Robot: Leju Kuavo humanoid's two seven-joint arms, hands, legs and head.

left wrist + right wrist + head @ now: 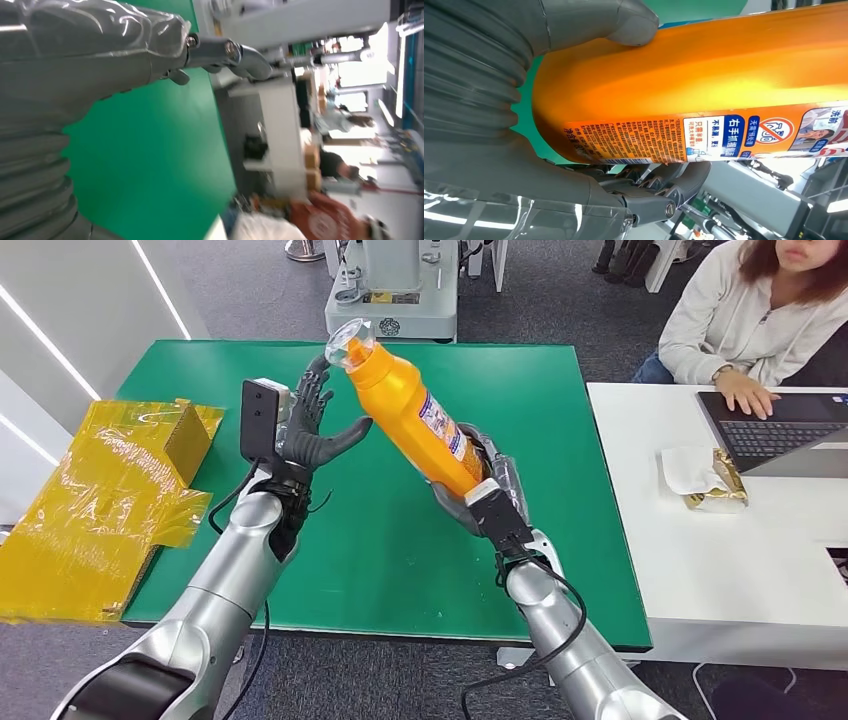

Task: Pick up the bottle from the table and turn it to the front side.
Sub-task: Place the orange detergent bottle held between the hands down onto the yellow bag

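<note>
At the far left of the head view a crumpled sheet of yellow plastic wrap (95, 505) lies over a cardboard box, hanging off the edge of the green bench (400, 560). Right of it the left hand (312, 425) is raised in the upper middle of the frame, its fingers (318, 380) spread wide and holding nothing, just beside the bottle's neck. The one orange detergent bottle (415, 420) is off the bench, tilted with its clear cap (350, 342) toward the upper left, its base gripped by the right hand (480, 490) in the centre; the right wrist view shows the thumb pressed on its side and the fine-print label (634, 140) facing the camera. The lift looks done and the turning is in hand; next the left hand probably moves away, still open, so the bottle can be rotated until its front label faces forward. At the right, one person (750, 320) types on one laptop (780, 430) at a white bench.
</note>
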